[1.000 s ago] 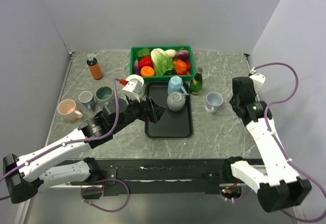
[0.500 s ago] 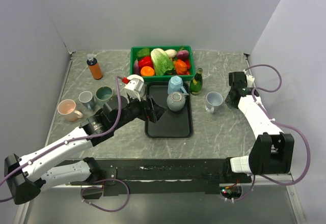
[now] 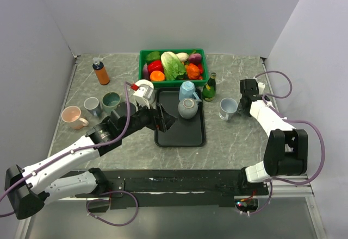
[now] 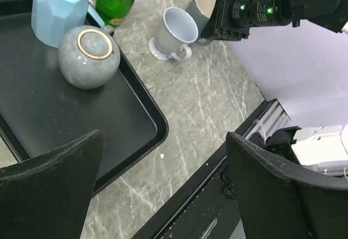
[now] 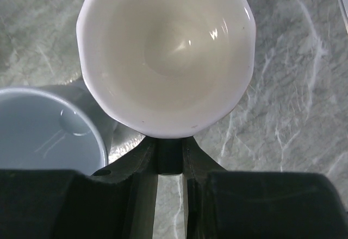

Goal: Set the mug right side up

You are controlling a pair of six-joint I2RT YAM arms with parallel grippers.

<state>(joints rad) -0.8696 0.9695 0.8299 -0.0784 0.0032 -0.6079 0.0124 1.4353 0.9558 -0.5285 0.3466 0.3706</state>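
Observation:
My right gripper (image 5: 170,148) is shut on the dark handle of a mug (image 5: 166,49) with a cream-white inside, whose mouth faces the wrist camera. The left wrist view shows this mug (image 4: 204,4), grey outside, held beside a pale blue-grey footed mug (image 4: 176,31) that stands upright on the table. In the top view my right gripper (image 3: 244,103) is just right of that footed mug (image 3: 228,107). My left gripper (image 3: 163,119) is open and empty above the front left of the black tray (image 3: 179,136).
On the tray a light blue mug (image 3: 187,90) and a round grey mug (image 3: 188,108) stand upside down. A green bottle (image 3: 210,87) and a green crate of vegetables (image 3: 172,65) stand behind. An orange bottle (image 3: 100,71) and three mugs (image 3: 72,117) stand at the left.
My right arm has lowered its gripper beside the footed mug. My left arm has barely moved.

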